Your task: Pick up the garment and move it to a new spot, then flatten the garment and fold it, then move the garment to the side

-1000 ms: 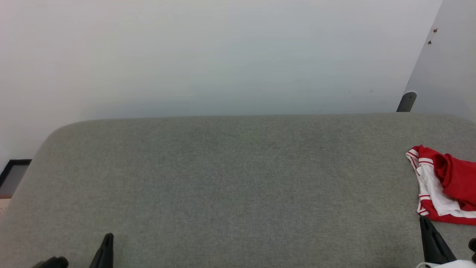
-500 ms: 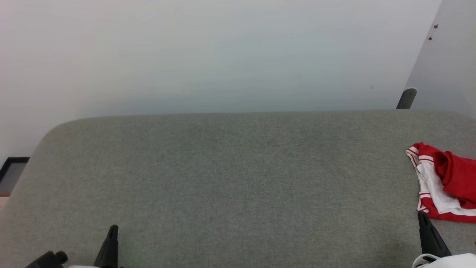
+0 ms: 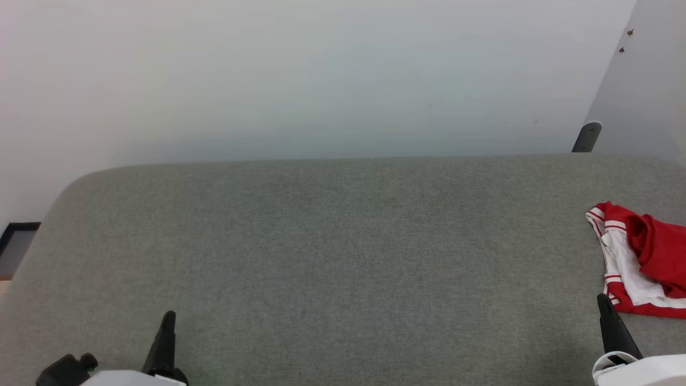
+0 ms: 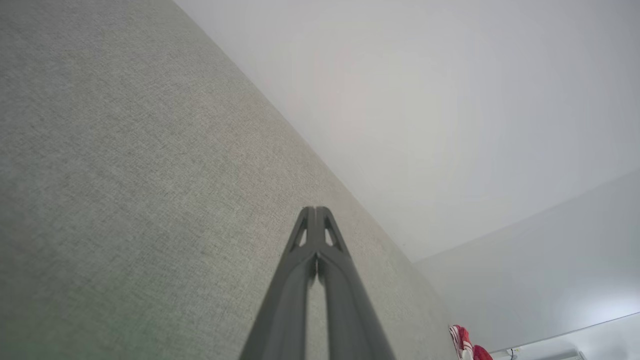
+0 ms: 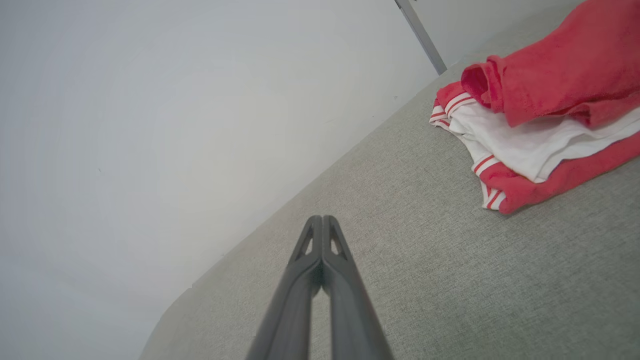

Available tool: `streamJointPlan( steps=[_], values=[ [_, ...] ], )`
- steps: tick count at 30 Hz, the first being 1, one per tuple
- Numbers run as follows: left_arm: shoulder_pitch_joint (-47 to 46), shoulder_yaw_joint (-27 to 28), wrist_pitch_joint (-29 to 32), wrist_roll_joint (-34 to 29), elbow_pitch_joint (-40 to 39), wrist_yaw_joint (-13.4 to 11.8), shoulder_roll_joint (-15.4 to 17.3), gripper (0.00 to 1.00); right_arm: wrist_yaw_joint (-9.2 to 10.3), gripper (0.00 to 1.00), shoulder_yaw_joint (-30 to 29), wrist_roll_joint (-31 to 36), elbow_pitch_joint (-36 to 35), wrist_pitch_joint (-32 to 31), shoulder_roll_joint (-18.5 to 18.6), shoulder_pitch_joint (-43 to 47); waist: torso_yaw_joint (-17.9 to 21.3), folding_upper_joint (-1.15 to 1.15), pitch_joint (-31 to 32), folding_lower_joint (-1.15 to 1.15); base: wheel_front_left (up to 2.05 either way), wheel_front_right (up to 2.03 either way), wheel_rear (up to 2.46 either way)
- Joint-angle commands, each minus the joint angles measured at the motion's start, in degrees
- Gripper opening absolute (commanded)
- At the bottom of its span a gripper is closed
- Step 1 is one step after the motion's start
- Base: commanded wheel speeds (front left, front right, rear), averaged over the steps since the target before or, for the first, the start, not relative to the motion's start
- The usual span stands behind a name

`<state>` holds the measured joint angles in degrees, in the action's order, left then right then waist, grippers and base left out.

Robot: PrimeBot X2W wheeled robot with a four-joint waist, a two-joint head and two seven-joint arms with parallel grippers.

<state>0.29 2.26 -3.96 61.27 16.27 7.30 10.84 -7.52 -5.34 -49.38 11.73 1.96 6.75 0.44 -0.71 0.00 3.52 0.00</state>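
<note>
The garment [image 3: 646, 257], red with white sleeves and striped trim, lies bunched at the right edge of the grey fabric surface [image 3: 343, 257], partly cut off by the head view's border. The right wrist view has the garment [image 5: 530, 125] at upper right, and the left wrist view has the garment [image 4: 467, 345] as a small red patch far off. My right gripper [image 3: 601, 300] is shut with nothing in it, its tip just short of the garment's near hem; its tip [image 5: 322, 220] hangs above bare fabric. My left gripper [image 3: 169, 316] is shut and holds nothing at the lower left [image 4: 315, 210].
A pale wall [image 3: 321, 80] rises behind the surface's far edge. A dark metal post [image 3: 587, 136] stands at the back right corner. A dark-framed panel [image 3: 16, 241] sits past the rounded left corner.
Both grippers have pushed further up into the head view, fingers still closed. The whole head picture has shifted slightly, so the camera moved. The garment lies as before.
</note>
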Motion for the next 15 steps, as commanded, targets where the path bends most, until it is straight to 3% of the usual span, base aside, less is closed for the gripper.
streamJointPlan(
  steps=[1,15],
  values=[
    [-1.29,0.49,0.45,1.4,-0.73,0.13,0.05,0.0,0.02,0.0,-0.37,-1.77,-0.4,-0.25,0.01,-1.4,0.02,0.0,-0.07,0.0,0.0,0.0,0.0],
    [-2.66,1.42,2.88,8.43,-1.15,0.17,-1.86,0.0,0.02,0.0,-0.62,-11.47,0.22,-2.25,-0.93,-2.88,0.14,0.0,-0.73,0.0,0.0,0.0,0.0]
  ],
)
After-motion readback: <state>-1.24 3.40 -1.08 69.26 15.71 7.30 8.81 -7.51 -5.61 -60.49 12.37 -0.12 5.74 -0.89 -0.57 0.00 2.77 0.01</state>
